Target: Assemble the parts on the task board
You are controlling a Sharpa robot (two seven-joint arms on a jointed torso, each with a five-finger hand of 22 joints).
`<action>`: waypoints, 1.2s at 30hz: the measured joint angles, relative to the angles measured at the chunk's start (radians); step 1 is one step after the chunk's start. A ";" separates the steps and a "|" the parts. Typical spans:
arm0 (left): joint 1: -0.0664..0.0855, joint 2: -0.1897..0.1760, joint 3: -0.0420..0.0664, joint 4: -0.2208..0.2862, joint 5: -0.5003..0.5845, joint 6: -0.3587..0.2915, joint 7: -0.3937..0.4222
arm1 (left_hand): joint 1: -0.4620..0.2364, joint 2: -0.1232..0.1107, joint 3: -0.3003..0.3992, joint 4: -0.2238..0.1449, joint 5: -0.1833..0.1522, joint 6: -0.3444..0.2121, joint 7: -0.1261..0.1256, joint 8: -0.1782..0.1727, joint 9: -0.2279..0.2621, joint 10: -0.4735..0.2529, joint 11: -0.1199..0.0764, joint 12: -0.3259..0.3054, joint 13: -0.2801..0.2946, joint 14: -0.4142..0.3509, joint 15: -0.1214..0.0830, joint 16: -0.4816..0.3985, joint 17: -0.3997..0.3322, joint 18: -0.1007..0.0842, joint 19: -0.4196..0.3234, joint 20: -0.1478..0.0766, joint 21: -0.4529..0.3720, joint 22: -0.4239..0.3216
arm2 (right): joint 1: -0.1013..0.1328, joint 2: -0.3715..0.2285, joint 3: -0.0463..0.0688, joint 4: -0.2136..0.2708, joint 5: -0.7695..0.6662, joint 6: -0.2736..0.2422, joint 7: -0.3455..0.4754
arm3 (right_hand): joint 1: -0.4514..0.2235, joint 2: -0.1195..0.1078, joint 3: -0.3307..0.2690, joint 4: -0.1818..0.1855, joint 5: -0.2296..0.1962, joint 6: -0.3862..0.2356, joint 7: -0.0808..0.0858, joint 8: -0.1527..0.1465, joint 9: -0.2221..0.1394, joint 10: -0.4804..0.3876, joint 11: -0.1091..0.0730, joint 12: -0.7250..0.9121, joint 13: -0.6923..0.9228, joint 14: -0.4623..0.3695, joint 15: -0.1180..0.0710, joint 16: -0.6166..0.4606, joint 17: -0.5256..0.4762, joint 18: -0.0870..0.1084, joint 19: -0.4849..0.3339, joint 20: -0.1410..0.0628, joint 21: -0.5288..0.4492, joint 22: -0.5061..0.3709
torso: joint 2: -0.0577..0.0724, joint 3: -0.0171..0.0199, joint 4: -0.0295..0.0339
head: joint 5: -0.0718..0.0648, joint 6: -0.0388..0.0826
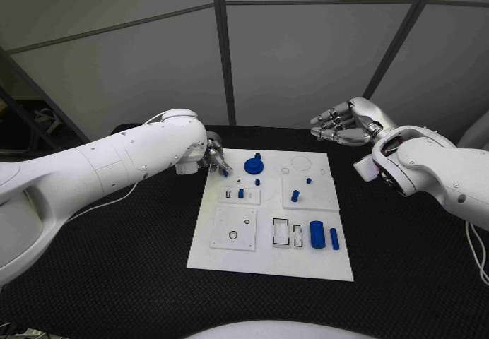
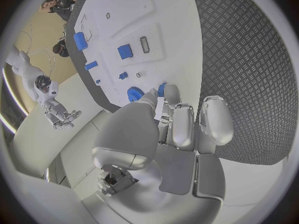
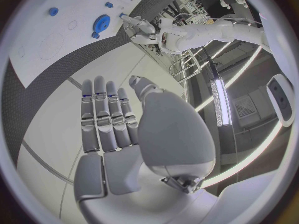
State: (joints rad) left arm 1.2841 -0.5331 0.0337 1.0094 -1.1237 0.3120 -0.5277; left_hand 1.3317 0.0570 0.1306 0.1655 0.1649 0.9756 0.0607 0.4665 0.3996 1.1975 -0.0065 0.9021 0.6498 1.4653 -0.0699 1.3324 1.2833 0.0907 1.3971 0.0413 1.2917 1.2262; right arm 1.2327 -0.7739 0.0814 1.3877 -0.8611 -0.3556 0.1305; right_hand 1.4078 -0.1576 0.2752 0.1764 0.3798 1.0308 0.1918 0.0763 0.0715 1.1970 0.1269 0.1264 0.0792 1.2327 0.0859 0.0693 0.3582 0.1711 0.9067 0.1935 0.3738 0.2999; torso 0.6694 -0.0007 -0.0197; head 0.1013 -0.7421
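The white task board (image 1: 267, 260) lies mid-table. My left hand (image 1: 214, 159) hovers at its far left corner and pinches a small blue part (image 2: 161, 89) between thumb and a fingertip. Just beside it on the board sits a blue gear (image 1: 254, 167), which is also in the left wrist view (image 2: 134, 93) and the right wrist view (image 3: 101, 22). Small blue pegs (image 1: 295, 196) stand mid-board, and a blue cylinder (image 1: 317, 235) and a blue bar (image 1: 334, 239) lie near its right edge. My right hand (image 1: 346, 121) hangs in the air beyond the far right corner, fingers straight (image 3: 106, 117), holding nothing.
The board carries raised white blocks with sockets, one at the near left (image 1: 235, 228) and one with slots (image 1: 287, 232). Black textured table mat (image 1: 112, 268) surrounds the board. Grey wall panels (image 1: 295, 63) stand behind the table.
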 measured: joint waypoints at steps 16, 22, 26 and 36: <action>-0.002 -0.041 -0.001 0.055 0.059 -0.028 0.000 | -0.092 -0.105 0.332 -0.009 -0.006 -0.015 0.000 0.061 0.031 0.018 -0.008 0.003 -0.022 0.000 0.000 0.010 0.008 0.000 0.004 -0.004 0.000 0.016 | 0.000 0.000 0.000 -0.003 0.000 0.002 -0.002 | 0.000 0.000 0.000 0.000 0.004 0.000 0.000 0.000 0.000 0.000 0.000 0.000 -0.001 0.000 0.000 0.000 -0.001 0.000 0.000 0.000 0.000 -0.001 | -0.001 0.0002 0.0012 | 0.002 0.000; -0.002 -0.097 -0.001 0.139 0.094 -0.058 0.000 | -0.107 -0.111 0.368 -0.021 -0.006 -0.015 0.000 0.073 0.039 0.019 -0.007 0.003 -0.025 0.000 0.000 0.012 0.012 0.000 0.004 -0.004 0.000 0.014 | 0.000 0.001 0.000 -0.007 0.000 0.003 -0.003 | 0.000 0.000 0.000 0.000 0.004 0.000 0.000 0.000 0.000 0.000 0.000 0.000 -0.001 0.000 0.000 0.000 -0.001 0.000 0.000 0.000 0.000 -0.001 | -0.002 0.0002 0.0024 | 0.002 -0.001; -0.004 -0.136 -0.001 0.201 0.109 -0.082 0.001 | -0.123 -0.121 0.388 -0.027 -0.006 -0.018 -0.003 0.083 0.044 0.022 -0.004 0.003 -0.025 0.000 0.000 0.015 0.013 0.000 0.004 -0.004 0.000 0.014 | 0.000 0.000 0.000 -0.009 0.000 0.004 -0.004 | 0.000 0.000 0.000 0.000 0.004 0.000 0.000 0.000 0.000 0.000 0.000 0.000 -0.001 0.000 0.000 0.000 -0.001 0.000 0.000 0.000 0.000 -0.001 | -0.002 0.0002 0.0023 | 0.005 0.000; -0.022 -0.208 -0.001 0.317 0.115 -0.137 0.002 | -0.147 -0.137 0.435 -0.047 0.002 -0.019 -0.003 0.101 0.056 0.026 0.000 0.015 -0.021 0.000 0.000 0.015 0.016 0.000 0.007 -0.007 0.000 0.021 | 0.000 0.000 0.000 -0.014 0.000 0.006 -0.005 | 0.000 0.000 0.000 0.000 0.004 0.000 0.000 0.000 0.000 0.000 0.000 0.000 -0.001 0.000 0.000 0.000 -0.001 0.000 0.000 0.000 0.000 -0.001 | -0.002 0.0002 0.0015 | 0.006 0.000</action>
State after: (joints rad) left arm 1.2621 -0.7414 0.0324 1.3264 -1.0084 0.1748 -0.5258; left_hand 1.1850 -0.0802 0.5659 0.1185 0.1665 0.9571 0.0575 0.5673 0.4557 1.2235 -0.0069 0.9167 0.6291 1.4653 -0.0698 1.3477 1.2991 0.0907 1.4044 0.0341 1.2917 1.2469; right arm 1.2325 -0.7736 0.0812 1.3742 -0.8612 -0.3500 0.1256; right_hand 1.4078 -0.1576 0.2752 0.1764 0.3836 1.0308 0.1918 0.0763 0.0715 1.1970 0.1269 0.1264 0.0786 1.2327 0.0859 0.0693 0.3576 0.1712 0.9067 0.1934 0.3738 0.2992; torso 0.6677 -0.0005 -0.0181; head 0.1078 -0.7423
